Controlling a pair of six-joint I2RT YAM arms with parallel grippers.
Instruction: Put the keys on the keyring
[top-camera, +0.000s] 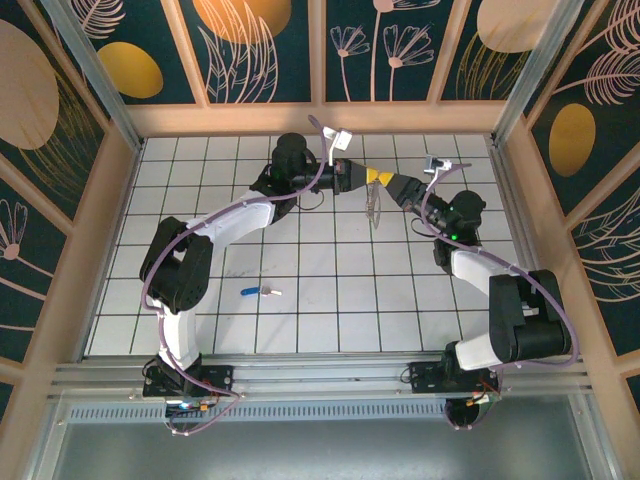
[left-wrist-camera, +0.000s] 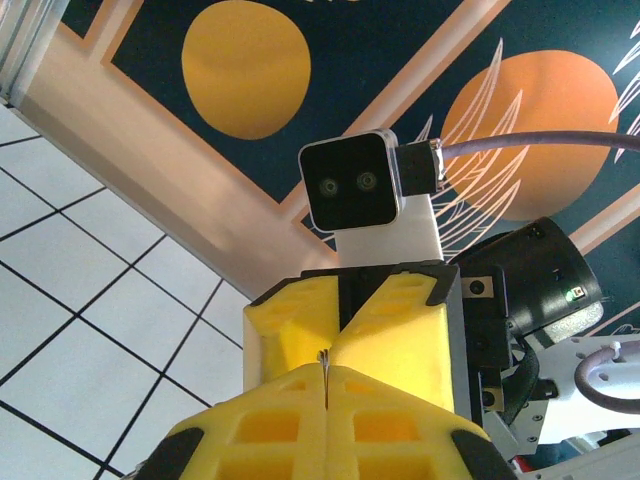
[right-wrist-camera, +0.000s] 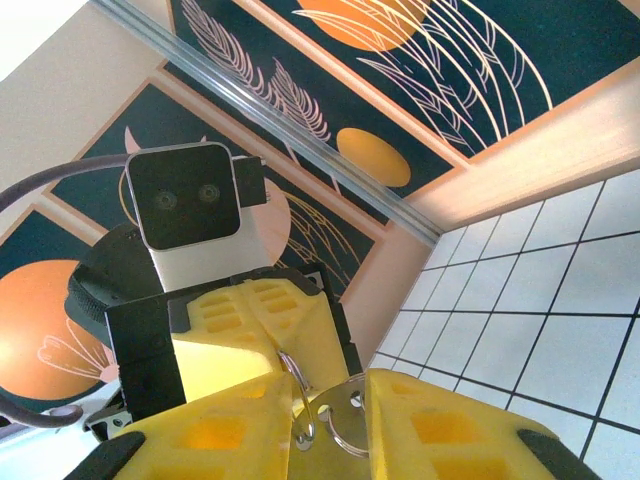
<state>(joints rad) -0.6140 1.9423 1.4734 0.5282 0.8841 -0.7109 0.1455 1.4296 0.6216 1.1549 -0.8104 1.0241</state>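
Top external: blue-headed key (top-camera: 258, 292) lies flat on the surface (top-camera: 330, 300). Both arms reach far; left end effector (top-camera: 372, 176) looks clamped on the thin keyring (top-camera: 376, 208), right end effector is part open at it.

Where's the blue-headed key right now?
Top view: the key lies on the tiled table, left of centre near the front edge, just right of the left arm, apart from the keyring at the far side.

We log a white-tiled table (top-camera: 400, 300) w/ dark grid lines. One key (top-camera: 262, 292), blue head and silver blade, lies flat on it, near-left qtr.
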